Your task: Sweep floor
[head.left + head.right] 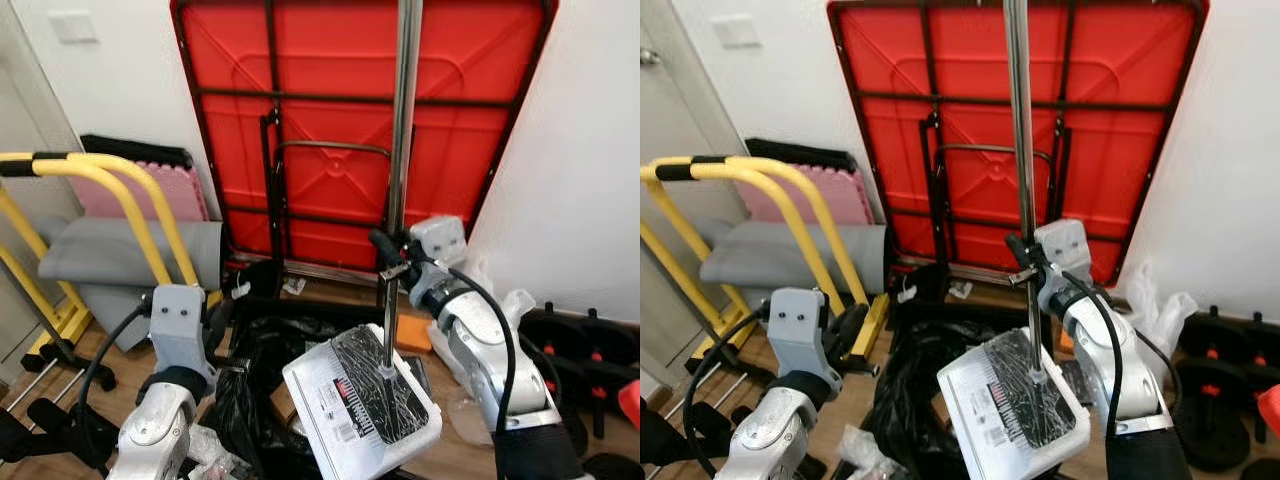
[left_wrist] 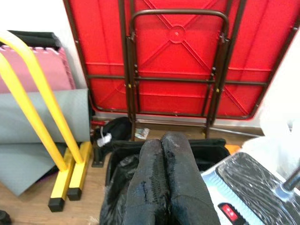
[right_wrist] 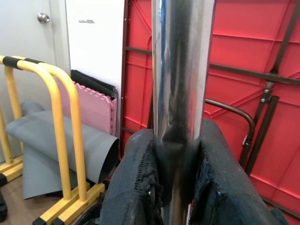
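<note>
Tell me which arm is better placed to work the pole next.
Right. The right gripper is clamped on the metal pole; the left gripper is shut on nothing, low over the black bag.

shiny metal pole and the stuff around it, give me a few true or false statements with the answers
1. The right gripper is shut on the shiny metal pole. True.
2. The left gripper holds the pole as well. False: its black fingers are pressed together on nothing, above the black plastic bag.
3. The red folding table stands open on its legs. False: it is folded and leans on the white wall, underside facing out.
4. The pole ends in a flat white head covered with clear film. True.
5. The yellow tubular frame is on the robot's right. False: it is on the left.
</note>
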Available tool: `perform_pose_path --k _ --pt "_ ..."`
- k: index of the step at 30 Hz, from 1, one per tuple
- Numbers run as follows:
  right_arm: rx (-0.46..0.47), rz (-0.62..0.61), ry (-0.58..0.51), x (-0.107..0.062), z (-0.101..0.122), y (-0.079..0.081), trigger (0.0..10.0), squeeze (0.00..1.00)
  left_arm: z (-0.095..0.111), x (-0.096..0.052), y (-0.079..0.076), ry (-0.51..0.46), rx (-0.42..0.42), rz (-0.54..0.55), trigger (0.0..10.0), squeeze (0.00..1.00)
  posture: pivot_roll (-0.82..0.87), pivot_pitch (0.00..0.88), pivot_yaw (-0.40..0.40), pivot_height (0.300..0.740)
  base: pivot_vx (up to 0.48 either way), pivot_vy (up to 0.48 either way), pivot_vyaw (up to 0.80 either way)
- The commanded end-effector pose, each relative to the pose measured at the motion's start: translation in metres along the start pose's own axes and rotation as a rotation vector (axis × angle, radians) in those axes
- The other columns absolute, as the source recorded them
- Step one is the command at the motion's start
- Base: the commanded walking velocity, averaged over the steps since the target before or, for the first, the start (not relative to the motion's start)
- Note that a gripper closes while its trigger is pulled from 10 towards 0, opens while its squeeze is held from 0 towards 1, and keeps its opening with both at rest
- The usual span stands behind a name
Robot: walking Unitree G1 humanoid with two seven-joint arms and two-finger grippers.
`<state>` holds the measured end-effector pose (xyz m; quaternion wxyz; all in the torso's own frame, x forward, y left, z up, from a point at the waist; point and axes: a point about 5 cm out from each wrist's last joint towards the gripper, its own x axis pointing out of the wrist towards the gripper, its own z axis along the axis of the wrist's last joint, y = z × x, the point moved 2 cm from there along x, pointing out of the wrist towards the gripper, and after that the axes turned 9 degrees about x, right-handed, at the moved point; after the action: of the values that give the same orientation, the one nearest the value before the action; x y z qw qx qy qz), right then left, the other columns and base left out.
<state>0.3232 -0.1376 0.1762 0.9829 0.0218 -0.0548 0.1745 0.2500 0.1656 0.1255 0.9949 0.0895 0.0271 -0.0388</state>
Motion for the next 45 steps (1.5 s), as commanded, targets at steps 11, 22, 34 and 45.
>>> perform_pose_path --k 11,22,34,45 --pt "-0.007 -0.021 -0.046 0.003 0.013 -0.001 10.0 0.0 -0.006 0.0 0.002 0.026 0.008 0.022 10.0 0.0 -0.03 0.0 0.004 0.74 0.0 0.0 0.0" --pt "-0.012 -0.03 -0.04 0.007 0.013 -0.002 10.0 0.0 -0.006 0.001 0.001 0.031 0.015 0.019 10.0 0.0 -0.03 0.0 0.004 0.74 0.0 0.0 -0.07" --pt "-0.016 -0.047 -0.049 0.01 0.016 -0.006 10.0 0.0 -0.006 0.002 0.002 0.033 0.023 0.021 10.0 0.0 -0.03 0.0 0.004 0.74 0.0 0.0 -0.16" --pt "-0.021 -0.053 -0.045 0.011 0.015 -0.007 10.0 0.0 -0.005 0.002 0.001 0.03 0.026 0.015 10.0 0.0 -0.03 0.0 0.004 0.74 0.0 0.0 0.0"
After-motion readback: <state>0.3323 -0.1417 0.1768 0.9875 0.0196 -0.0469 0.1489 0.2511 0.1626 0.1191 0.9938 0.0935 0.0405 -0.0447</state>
